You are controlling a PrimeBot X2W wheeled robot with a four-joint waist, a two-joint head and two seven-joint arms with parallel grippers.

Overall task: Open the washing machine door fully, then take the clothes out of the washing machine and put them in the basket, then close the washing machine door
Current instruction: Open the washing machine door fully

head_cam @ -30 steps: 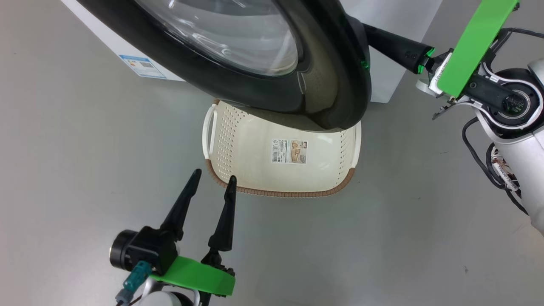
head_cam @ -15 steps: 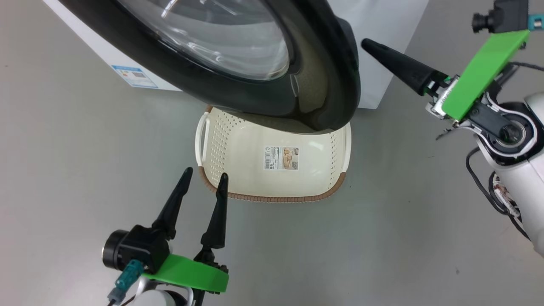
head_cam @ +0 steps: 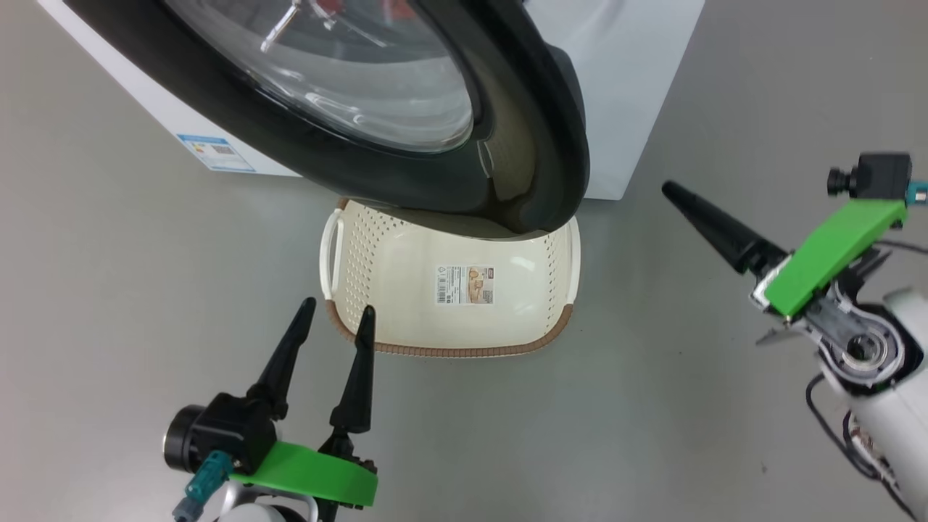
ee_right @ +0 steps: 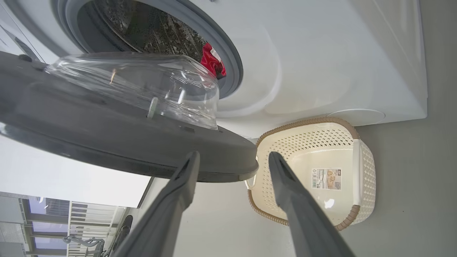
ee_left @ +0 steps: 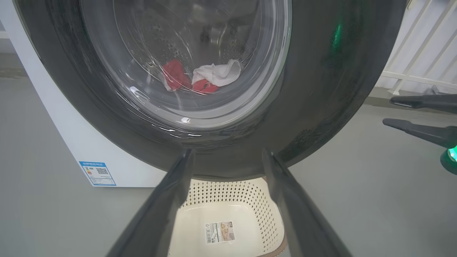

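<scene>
The washing machine door (head_cam: 536,109) stands partly open, its black rim and glass bowl hanging over the far side of the basket (head_cam: 449,349). The basket is cream with a brown rim and holds only a paper label. Red and white clothes (ee_left: 200,76) lie in the drum of the washing machine (head_cam: 623,87), seen through the glass, and a red piece (ee_right: 212,64) shows at the grey ring. My left gripper (head_cam: 338,308) is open and empty at the basket's near left corner. My right gripper (head_cam: 670,190) is open and empty, right of the door's edge and apart from it.
A blue sticker (head_cam: 216,152) marks the machine's lower front. Grey floor (head_cam: 652,406) spreads around the basket and on both sides of the machine. A white railing (ee_left: 421,53) stands beyond the door on the right.
My right gripper has let go of the door's edge, opened, and drawn back to the right and towards me. The head camera has shifted. The left gripper stays open in place.
</scene>
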